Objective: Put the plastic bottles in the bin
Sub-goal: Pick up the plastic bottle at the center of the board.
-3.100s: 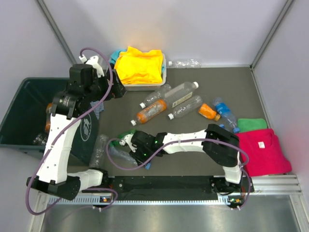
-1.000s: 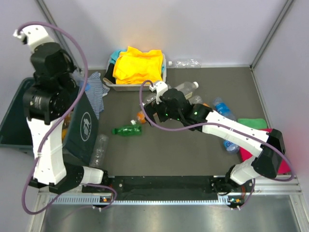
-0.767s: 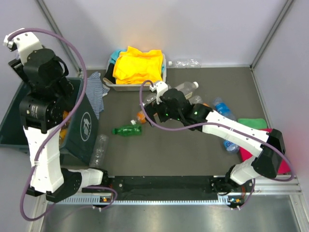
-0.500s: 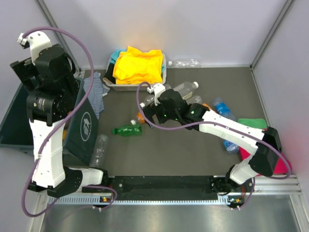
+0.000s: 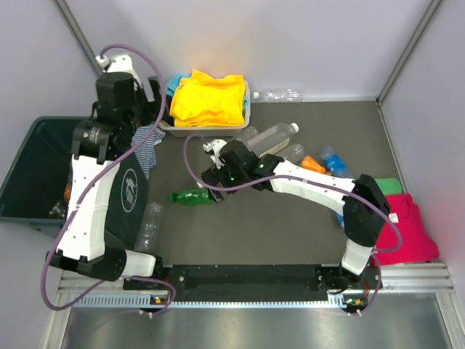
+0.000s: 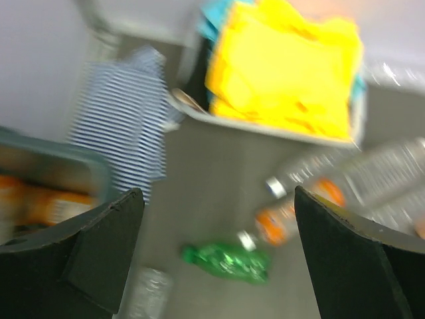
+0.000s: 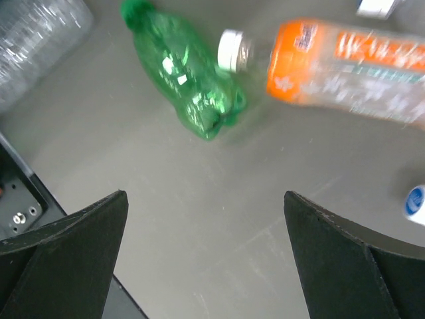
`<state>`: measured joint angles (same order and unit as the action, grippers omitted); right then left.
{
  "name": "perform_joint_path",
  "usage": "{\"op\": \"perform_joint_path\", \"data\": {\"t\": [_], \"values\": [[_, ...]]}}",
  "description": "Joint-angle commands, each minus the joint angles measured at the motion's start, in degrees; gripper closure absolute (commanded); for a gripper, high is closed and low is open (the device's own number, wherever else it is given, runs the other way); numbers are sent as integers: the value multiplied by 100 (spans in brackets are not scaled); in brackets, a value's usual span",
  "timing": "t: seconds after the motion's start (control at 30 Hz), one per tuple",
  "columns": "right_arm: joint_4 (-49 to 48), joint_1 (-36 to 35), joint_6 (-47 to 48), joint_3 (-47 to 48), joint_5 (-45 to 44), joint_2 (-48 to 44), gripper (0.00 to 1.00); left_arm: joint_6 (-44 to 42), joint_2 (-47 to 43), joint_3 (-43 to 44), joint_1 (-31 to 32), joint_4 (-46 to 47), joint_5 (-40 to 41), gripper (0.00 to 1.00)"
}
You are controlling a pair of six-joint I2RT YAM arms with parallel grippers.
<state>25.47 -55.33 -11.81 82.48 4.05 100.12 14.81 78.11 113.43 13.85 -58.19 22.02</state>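
Our right gripper (image 7: 204,198) hangs low over the table (image 5: 276,225) with its two fingers spread wide and nothing between them. In its wrist view the green bottle (image 7: 186,80) lies on its side beyond the fingers at about eleven o'clock, and the white cap of the orange bottle (image 7: 352,56) sits just beside the green bottle's body at one o'clock. From above, the green bottle (image 5: 191,195) rests on the table at seven o'clock of that gripper, apart from it. Our left gripper (image 6: 216,193) is held high, its fingers likewise wide apart and empty. Its view is blurred, but we make out the striped cloth (image 6: 123,133) at ten o'clock, the tray (image 6: 265,129) of yellow cloth (image 6: 285,66) at twelve, and a corner of the bin (image 6: 66,163) at nine. The bin (image 5: 29,167) stands off the table's edge at nine o'clock of the scene, and we see some bottles inside it (image 5: 69,195). A clear crushed bottle (image 5: 149,225) lies just beside the bin's near corner. More bottles lie at one to three o'clock of the right gripper: a large clear bottle (image 5: 272,137), a small orange bottle (image 5: 312,164) and a blue-labelled bottle (image 5: 334,161). One more clear bottle (image 5: 280,95) lies against the back wall at twelve o'clock.
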Motion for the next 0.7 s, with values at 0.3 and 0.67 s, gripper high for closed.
{"op": "perform_joint_path", "data": {"t": [0.3, 0.67], "values": [[-25, 250, -804, -680, -660, -897, 1, 2471, -655, -4035, 13, 1433, -2423, 1], [344, 690, -1297, -1163, -1293, -1609, 1, 4934, -1132, -5867, 39, 2190, -1806, 1]]}}
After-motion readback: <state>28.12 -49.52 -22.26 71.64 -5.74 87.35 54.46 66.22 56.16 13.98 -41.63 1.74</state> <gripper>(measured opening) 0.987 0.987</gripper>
